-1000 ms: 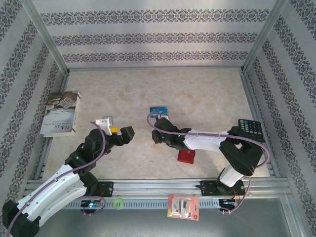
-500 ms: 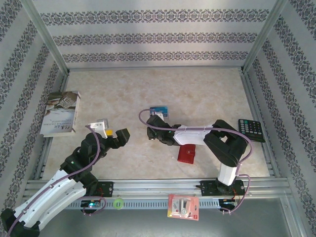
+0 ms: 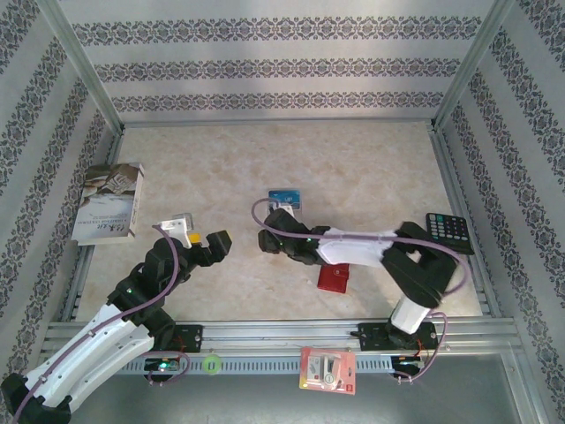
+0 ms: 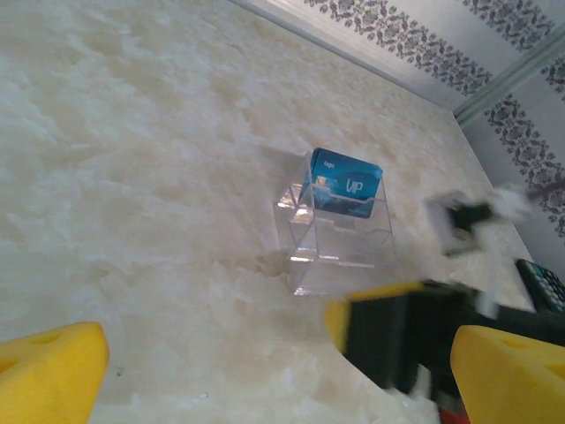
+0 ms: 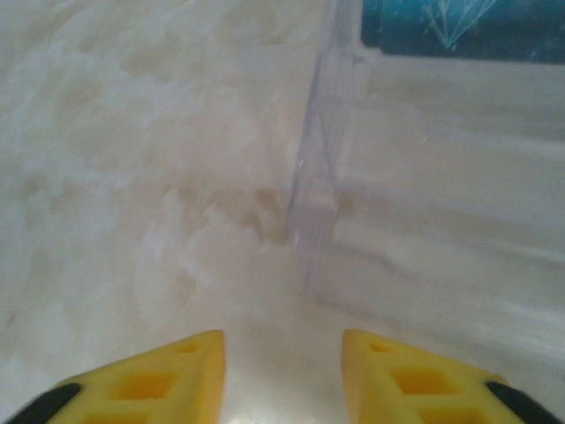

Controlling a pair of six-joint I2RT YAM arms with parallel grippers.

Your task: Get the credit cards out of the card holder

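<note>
The card holder [image 3: 334, 277] is a small red wallet lying on the table under my right arm. One blue credit card [image 3: 284, 197] stands in a clear plastic stand [image 4: 340, 243], and its lower edge shows in the right wrist view [image 5: 459, 26]. My right gripper [image 3: 265, 237] hovers low just in front of the stand's left corner [image 5: 320, 190]. Its yellow fingers [image 5: 150, 384] are apart with nothing between them. My left gripper [image 3: 207, 238] hangs wide open to the left, pointing at the stand, its fingertips [image 4: 48, 371] at the frame's bottom corners.
A black calculator [image 3: 448, 231] lies at the right edge. A book [image 3: 110, 201] rests at the far left. A red-and-white blister pack [image 3: 327, 369] and a green ring [image 3: 210, 363] sit on the front rail.
My right gripper has opened its jaws and shifted a little left, in front of the stand. The left arm drew back slightly and then held still.
</note>
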